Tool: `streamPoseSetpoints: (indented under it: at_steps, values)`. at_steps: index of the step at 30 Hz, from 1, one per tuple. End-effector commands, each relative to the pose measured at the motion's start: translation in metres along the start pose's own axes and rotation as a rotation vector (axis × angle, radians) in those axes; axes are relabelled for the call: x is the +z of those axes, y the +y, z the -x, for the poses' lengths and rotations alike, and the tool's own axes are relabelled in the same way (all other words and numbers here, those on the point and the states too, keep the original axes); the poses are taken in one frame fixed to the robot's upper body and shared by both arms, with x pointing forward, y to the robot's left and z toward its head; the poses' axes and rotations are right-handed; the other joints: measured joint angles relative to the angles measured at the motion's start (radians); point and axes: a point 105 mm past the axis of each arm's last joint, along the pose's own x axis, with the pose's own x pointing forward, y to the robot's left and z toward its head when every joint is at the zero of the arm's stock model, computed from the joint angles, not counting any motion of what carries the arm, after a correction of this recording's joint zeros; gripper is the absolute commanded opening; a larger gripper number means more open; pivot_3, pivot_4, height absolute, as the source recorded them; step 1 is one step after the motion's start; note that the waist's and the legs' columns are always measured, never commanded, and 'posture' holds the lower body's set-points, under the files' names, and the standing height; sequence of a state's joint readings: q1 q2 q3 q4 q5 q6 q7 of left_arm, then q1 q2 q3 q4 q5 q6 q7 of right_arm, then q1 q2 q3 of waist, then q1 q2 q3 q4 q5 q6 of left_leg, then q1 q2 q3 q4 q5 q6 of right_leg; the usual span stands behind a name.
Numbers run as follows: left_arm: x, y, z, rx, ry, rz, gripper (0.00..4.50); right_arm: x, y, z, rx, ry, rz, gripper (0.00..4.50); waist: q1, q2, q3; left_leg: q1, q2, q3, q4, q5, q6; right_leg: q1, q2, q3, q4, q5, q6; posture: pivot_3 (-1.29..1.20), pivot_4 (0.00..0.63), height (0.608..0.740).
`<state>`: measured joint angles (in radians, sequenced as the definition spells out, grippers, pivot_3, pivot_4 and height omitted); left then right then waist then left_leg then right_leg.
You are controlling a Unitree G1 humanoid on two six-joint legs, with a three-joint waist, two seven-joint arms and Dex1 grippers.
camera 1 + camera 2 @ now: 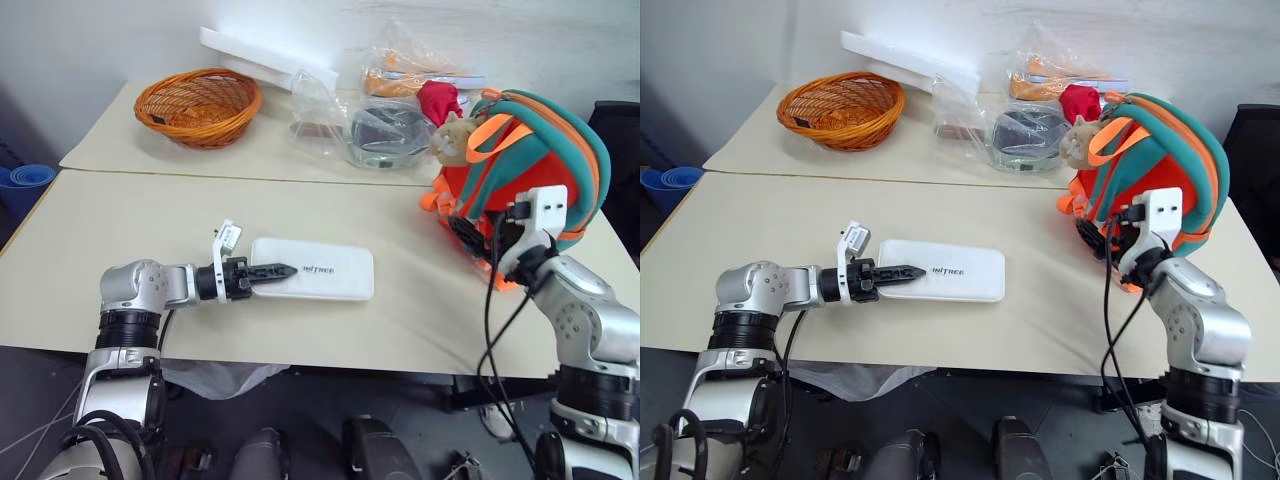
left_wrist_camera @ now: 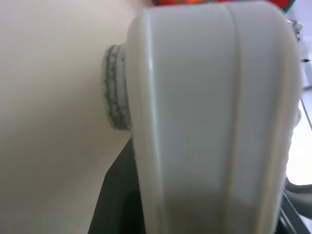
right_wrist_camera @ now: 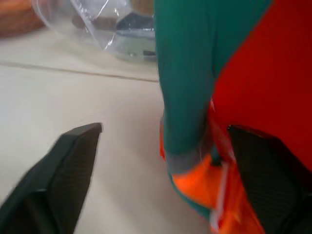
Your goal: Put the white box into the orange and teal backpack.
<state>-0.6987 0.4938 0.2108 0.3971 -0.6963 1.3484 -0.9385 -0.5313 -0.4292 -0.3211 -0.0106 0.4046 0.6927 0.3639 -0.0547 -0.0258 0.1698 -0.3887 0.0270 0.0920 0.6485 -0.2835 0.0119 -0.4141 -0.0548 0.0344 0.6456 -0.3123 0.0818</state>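
Jaws of the left gripper (image 1: 272,271) are clamping the white box's (image 1: 320,270) left end at frame centre; right gripper (image 3: 161,161), jaws spread, is straddling the orange and teal backpack's (image 1: 530,160) strap.

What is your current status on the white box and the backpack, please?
Left gripper at the near end of the white box, box held just above table. Right gripper open, astride backpack trim. Path between them clear.
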Motion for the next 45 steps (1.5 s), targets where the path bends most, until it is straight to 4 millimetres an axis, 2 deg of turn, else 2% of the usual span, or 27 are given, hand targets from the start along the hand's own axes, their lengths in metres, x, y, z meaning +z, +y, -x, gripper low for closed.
streamPoseSetpoints:
  at_steps: [1, 4, 6, 9, 12, 19, 21, 27, 31, 34, 36, 40, 42, 45]
  values:
    - [0.023, -0.036, 0.012, -0.143, -0.081, -0.090, 1.25, 0.018, -0.009, -0.026, -0.092, -0.068, 0.009, 4.50, 0.000, 0.000, 0.000, -0.001, 0.000, 0.000, 0.000, 0.000, 0.000, -0.001, 0.000, 0.000, 0.000, 0.000, 0.000, 0.00, 0.150, 0.740]
    - [0.032, -0.047, 0.023, -0.185, -0.129, -0.112, 1.25, 0.027, -0.010, -0.046, -0.106, -0.094, -0.006, 4.50, -0.001, 0.000, 0.000, -0.002, 0.000, 0.001, 0.000, 0.003, -0.005, -0.002, 0.000, 0.000, -0.001, 0.000, 0.000, 0.00, 0.150, 0.740]
    - [0.036, -0.052, 0.028, -0.201, -0.148, -0.120, 1.25, 0.029, -0.011, -0.053, -0.105, -0.100, 0.006, 4.50, -0.002, 0.000, 0.000, -0.002, 0.000, 0.001, -0.001, 0.003, -0.006, -0.002, 0.000, 0.000, -0.002, 0.000, 0.000, 0.00, 0.150, 0.740]
    - [0.046, -0.058, 0.035, -0.204, -0.194, -0.136, 1.25, 0.033, -0.011, -0.056, -0.086, -0.131, 0.025, 3.86, 0.000, 0.000, 0.000, -0.003, 0.000, 0.001, -0.001, 0.003, -0.006, -0.002, 0.000, -0.001, -0.002, 0.000, 0.000, 0.00, 0.150, 0.740]
    - [0.054, -0.066, 0.044, -0.208, -0.235, -0.169, 1.25, 0.036, -0.007, -0.053, -0.036, -0.151, 0.042, 2.82, -0.001, 0.000, 0.001, -0.004, 0.000, 0.001, -0.001, 0.003, -0.006, -0.002, 0.000, -0.001, -0.001, 0.000, 0.001, 0.00, 0.150, 0.740]
    - [0.074, -0.070, 0.058, -0.126, -0.321, -0.277, 1.25, 0.043, 0.021, 0.003, 0.247, -0.160, 0.106, 0.41, 0.005, 0.001, 0.001, -0.005, 0.001, 0.000, -0.002, 0.002, -0.007, -0.002, 0.001, -0.002, -0.002, 0.001, 0.001, 0.00, 0.150, 0.740]
    - [0.082, -0.073, 0.060, -0.119, -0.345, -0.303, 1.25, 0.044, 0.033, 0.024, 0.342, -0.153, 0.103, 0.01, 0.009, 0.001, 0.001, -0.006, 0.001, 0.000, -0.002, 0.002, -0.006, -0.002, 0.001, -0.002, -0.003, 0.001, 0.001, 0.00, 0.150, 0.740]
    - [0.100, -0.088, 0.054, -0.160, -0.363, -0.436, 1.25, 0.052, 0.067, 0.099, 0.649, -0.088, 0.075, 0.01, 0.025, 0.001, 0.002, -0.005, 0.001, 0.000, -0.002, 0.001, -0.006, -0.002, 0.001, -0.001, -0.006, 0.000, 0.001, 0.00, 0.150, 0.740]
    - [0.102, -0.111, 0.038, -0.280, -0.324, -0.521, 1.25, 0.057, 0.081, 0.144, 0.814, 0.008, 0.069, 0.01, 0.029, 0.000, 0.003, -0.004, 0.002, 0.000, -0.002, -0.002, -0.001, -0.001, 0.001, -0.002, -0.009, 0.000, 0.001, 0.00, 0.150, 0.740]
    - [0.102, -0.127, 0.021, -0.368, -0.304, -0.579, 1.25, 0.057, 0.090, 0.169, 0.900, 0.096, 0.056, 0.01, 0.030, -0.001, 0.003, -0.004, 0.002, -0.001, -0.002, -0.003, 0.000, 0.001, 0.001, -0.002, -0.010, 0.000, 0.001, 0.00, 0.150, 0.740]
    - [0.101, -0.134, 0.010, -0.409, -0.290, -0.604, 1.25, 0.057, 0.093, 0.178, 0.926, 0.132, 0.041, 0.01, 0.030, -0.001, 0.004, -0.004, 0.001, -0.001, -0.001, -0.003, 0.001, 0.002, 0.001, -0.002, -0.011, 0.001, 0.002, 0.00, 0.150, 0.740]
    - [0.087, -0.151, -0.027, -0.527, -0.214, -0.678, 1.25, 0.055, 0.092, 0.191, 0.920, 0.179, 0.034, 0.01, 0.031, -0.003, 0.005, -0.004, 0.001, -0.001, -0.001, -0.003, 0.003, 0.003, 0.000, -0.002, -0.014, 0.002, 0.004, 0.00, 0.150, 0.740]
    - [0.075, -0.150, -0.048, -0.540, -0.156, -0.730, 1.25, 0.051, 0.092, 0.193, 0.917, 0.191, 0.026, 0.01, 0.029, -0.003, 0.005, -0.004, 0.001, 0.000, -0.001, -0.003, 0.003, 0.004, 0.001, -0.001, -0.016, 0.003, 0.005, 0.00, 0.150, 0.740]
    - [0.060, -0.137, -0.072, -0.495, -0.077, -0.834, 1.25, 0.047, 0.091, 0.194, 0.898, 0.206, 0.028, 0.01, 0.029, -0.003, 0.005, -0.004, 0.001, 0.000, -0.001, -0.004, 0.003, 0.004, 0.001, 0.000, -0.017, 0.003, 0.005, 0.00, 0.150, 0.740]
